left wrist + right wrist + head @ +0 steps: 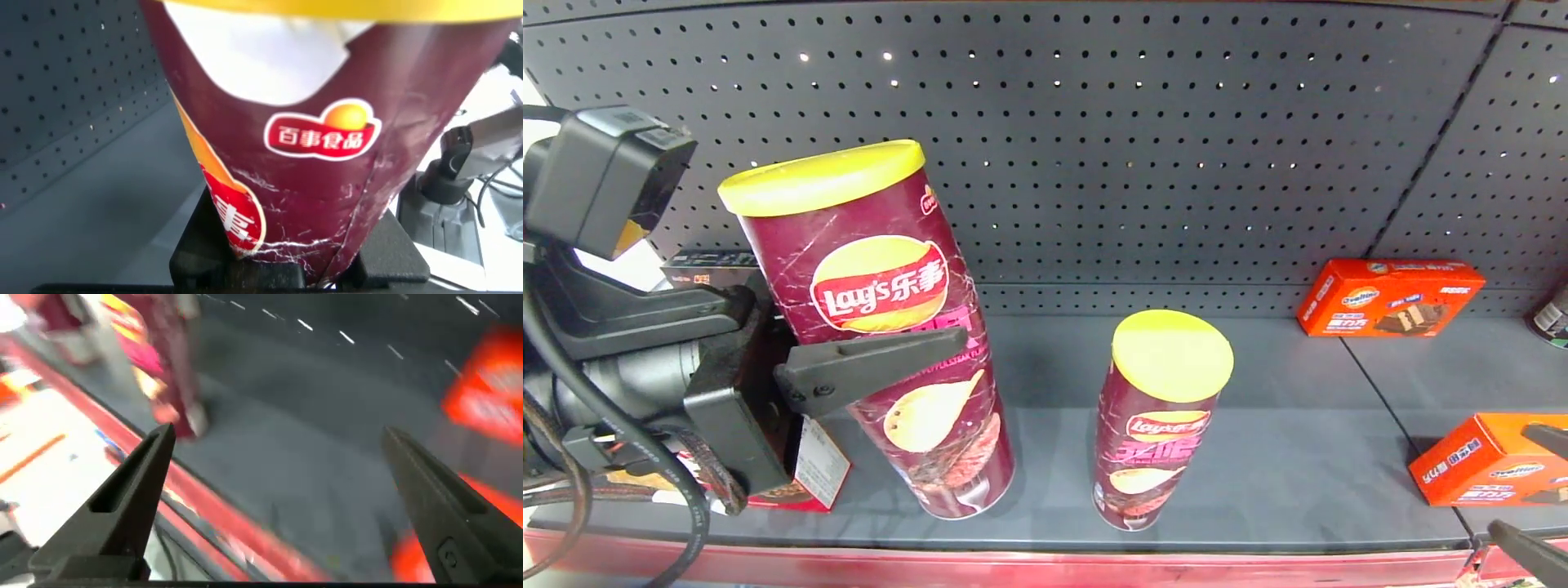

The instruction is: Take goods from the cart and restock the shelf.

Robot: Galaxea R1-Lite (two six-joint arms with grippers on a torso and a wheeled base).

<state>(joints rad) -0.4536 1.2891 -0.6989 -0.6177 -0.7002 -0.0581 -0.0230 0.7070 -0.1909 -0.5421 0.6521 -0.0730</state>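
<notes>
The left gripper [882,359] is pinching the tall chip canister [866,310] between its fingers, holding it tilted with its base down at the shelf [1298,457], seemingly to stand it beside the second canister [1160,425]. The right gripper [278,437] is hanging with fingers spread, holding nothing, near the orange boxes [1478,461].

The tall chip can [874,327] at the left of the shelf bears a red and yellow oval logo with white lettering on its maroon side. A small red badge [323,135] with white characters sits just under its yellow lid. The shorter chip can [1160,425] to its right carries the same oval logo above large pink characters. The far orange box [1390,296] and the near orange box [1478,461], both at the right, show small oval logos and white lettering. A white label [821,465] at near left has print too small to read.
</notes>
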